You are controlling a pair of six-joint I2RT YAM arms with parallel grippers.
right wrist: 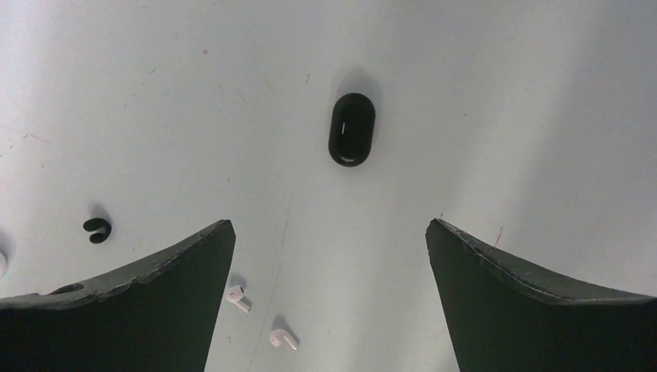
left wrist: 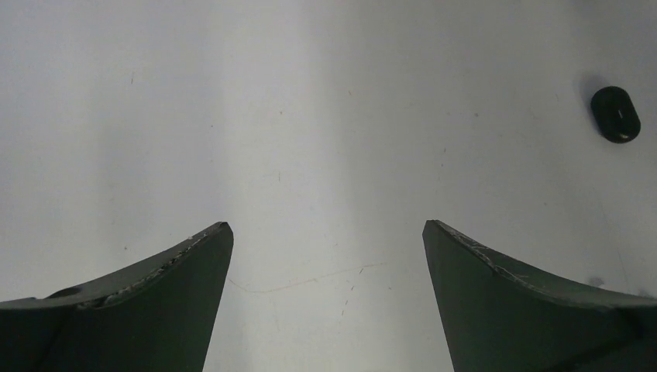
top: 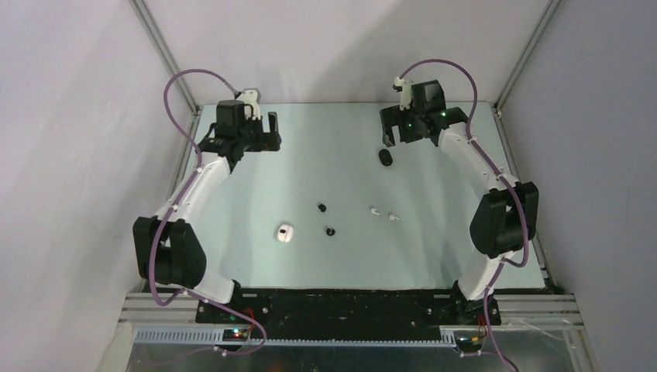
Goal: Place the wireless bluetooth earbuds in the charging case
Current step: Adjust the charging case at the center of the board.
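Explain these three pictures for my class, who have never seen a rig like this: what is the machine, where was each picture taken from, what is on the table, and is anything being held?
The machine is two robot arms bolted at the near edge of a pale table. One picture looks down from above. The other two come from cameras on the wrists, so the dark wedges at the bottom are each arm's own fingers.

The left gripper and right gripper both sit at the far side, open and holding nothing.

On the table lie a black case near the right gripper, a white case nearer the front, two tiny black earbuds and two white earbuds. The right wrist view shows the black case ahead of the fingers.
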